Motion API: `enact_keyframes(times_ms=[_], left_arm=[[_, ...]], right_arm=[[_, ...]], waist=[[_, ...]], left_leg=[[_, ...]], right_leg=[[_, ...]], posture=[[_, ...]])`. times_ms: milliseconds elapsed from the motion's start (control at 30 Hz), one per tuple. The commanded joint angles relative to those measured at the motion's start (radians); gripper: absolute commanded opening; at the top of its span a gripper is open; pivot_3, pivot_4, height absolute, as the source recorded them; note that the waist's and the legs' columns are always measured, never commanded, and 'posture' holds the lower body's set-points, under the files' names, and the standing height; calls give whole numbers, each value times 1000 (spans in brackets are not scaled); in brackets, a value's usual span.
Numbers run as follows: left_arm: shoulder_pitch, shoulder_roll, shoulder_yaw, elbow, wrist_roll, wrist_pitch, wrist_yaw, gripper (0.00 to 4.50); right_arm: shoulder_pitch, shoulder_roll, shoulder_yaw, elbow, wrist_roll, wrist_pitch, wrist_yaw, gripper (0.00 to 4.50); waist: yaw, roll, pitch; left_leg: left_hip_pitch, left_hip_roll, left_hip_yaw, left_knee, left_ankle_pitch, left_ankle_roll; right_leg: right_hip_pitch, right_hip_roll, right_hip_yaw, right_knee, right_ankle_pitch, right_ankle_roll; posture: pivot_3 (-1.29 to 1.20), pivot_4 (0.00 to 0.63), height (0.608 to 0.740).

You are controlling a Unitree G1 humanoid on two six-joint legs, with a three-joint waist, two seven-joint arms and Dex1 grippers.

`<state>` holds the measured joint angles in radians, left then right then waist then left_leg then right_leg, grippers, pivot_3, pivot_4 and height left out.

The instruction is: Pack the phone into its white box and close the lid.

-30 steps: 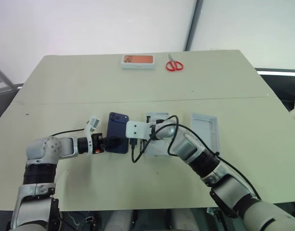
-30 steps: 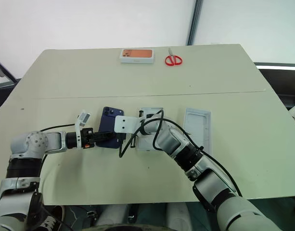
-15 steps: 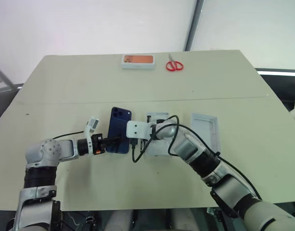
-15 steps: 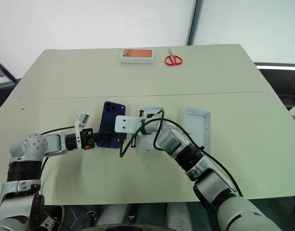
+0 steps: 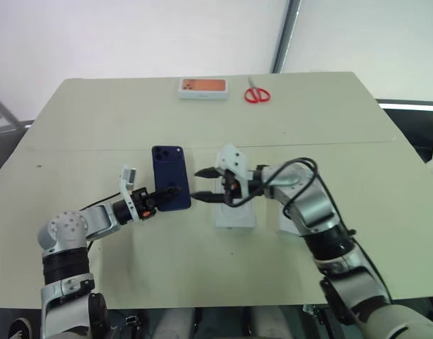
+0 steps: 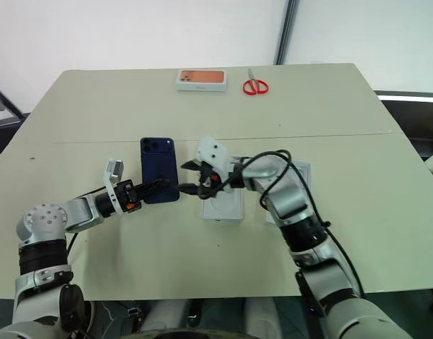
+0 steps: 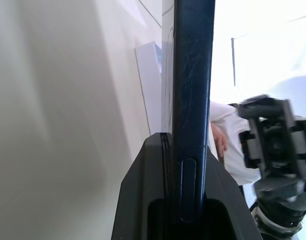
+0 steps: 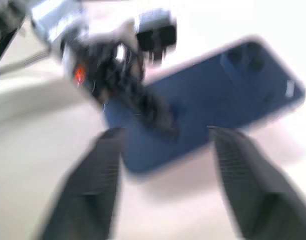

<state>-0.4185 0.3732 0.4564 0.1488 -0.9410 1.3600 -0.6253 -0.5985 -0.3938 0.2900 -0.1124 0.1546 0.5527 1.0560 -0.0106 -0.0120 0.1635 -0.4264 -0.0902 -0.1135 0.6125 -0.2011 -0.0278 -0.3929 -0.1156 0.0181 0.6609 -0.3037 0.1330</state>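
Observation:
The dark blue phone (image 5: 169, 176) is lifted off the table, its back with the camera cluster facing up. My left gripper (image 5: 172, 191) is shut on its near edge; the left wrist view shows the phone (image 7: 192, 90) edge-on between the fingers. My right gripper (image 5: 202, 185) hangs open just right of the phone, not touching it, and its wrist view shows the phone (image 8: 207, 95) beyond its spread fingers (image 8: 88, 195). The white box (image 5: 235, 212) lies open under the right gripper. The lid (image 5: 287, 223) lies right of the box, mostly hidden by the right arm.
A white box with an orange picture (image 5: 202, 87) and red scissors (image 5: 256, 95) lie at the table's far edge. The table (image 5: 96, 127) drops away at its near edge, close behind both arms.
My right gripper has opened and risen, staying just right of the phone. The left gripper has raised the phone a little and holds it alone.

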Motion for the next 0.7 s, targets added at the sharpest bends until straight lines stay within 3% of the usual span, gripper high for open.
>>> enact_keyframes(times_ms=[33,167,467,567,633,700], left_arm=[[-9,0,45,-50,-69,4,6,0],[-4,0,31,-62,-75,0,24,0],[-2,-7,2,-82,-71,-9,33,0],[-4,-3,-2,-79,-70,-11,37,0],[-6,-4,-6,-86,-73,-5,44,0],[-3,-5,-16,-103,-74,-4,45,0]], right_arm=[[76,-137,25,-158,31,2,106,4304],[143,-246,60,-221,-26,-92,120,4304],[152,-257,109,-168,-97,-124,49,4304],[160,-262,119,-156,-111,-124,44,3458],[164,-269,126,-144,-129,-127,38,2488],[164,-265,124,-136,-132,-126,34,2488]], waist=[[-1,-1,1],[-11,-2,2],[1,-5,3],[0,-6,4],[-1,-6,4],[-1,-6,4]], left_leg=[[0,0,0,0,0,0],[0,2,1,0,0,0],[0,1,1,1,0,0],[0,1,1,1,0,0],[0,1,1,1,0,0],[0,1,1,1,0,0]], right_leg=[[1,0,0,-1,0,0],[0,1,0,-2,0,0],[1,-1,-1,-2,0,0],[1,-1,-1,-2,0,0],[1,-1,-1,-2,0,0],[1,-1,-1,-2,0,0]], posture=[[0,150,740],[0,150,740],[0,150,740],[0,150,740],[0,150,740],[0,150,740]])
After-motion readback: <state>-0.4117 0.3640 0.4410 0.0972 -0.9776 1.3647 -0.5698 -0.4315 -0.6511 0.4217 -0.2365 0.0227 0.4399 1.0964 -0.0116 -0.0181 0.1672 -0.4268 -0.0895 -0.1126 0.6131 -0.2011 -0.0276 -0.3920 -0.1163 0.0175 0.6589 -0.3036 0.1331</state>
